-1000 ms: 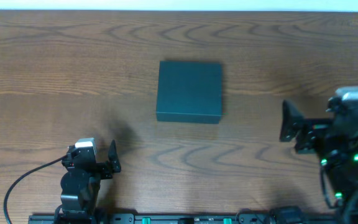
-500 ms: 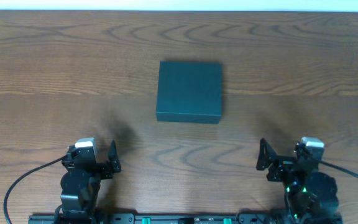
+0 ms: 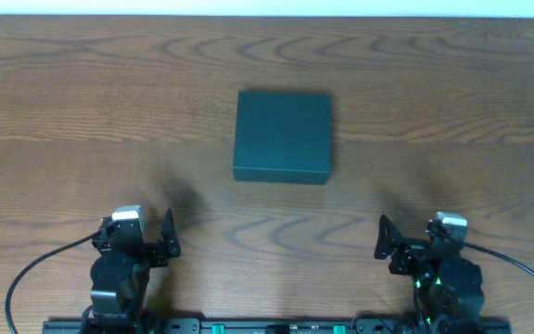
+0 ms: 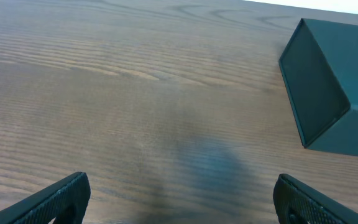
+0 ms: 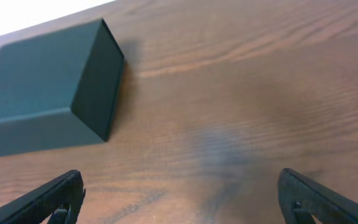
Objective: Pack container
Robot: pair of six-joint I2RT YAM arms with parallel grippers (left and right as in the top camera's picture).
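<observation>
Right pincer [image 5: 180, 183] pulled back | left pincer [image 4: 179, 186] parked | both agape, empty | container [image 3: 282, 135] well apart

The overhead camera looked straight down from high above the table [image 3: 63, 93], the box [image 3: 283, 134] near centre. Each wrist camera sat low and close over the wood, facing 12 o'clock: the left one caught the box at 2 o'clock, the right one at 10 o'clock. All three views shared that box.
</observation>
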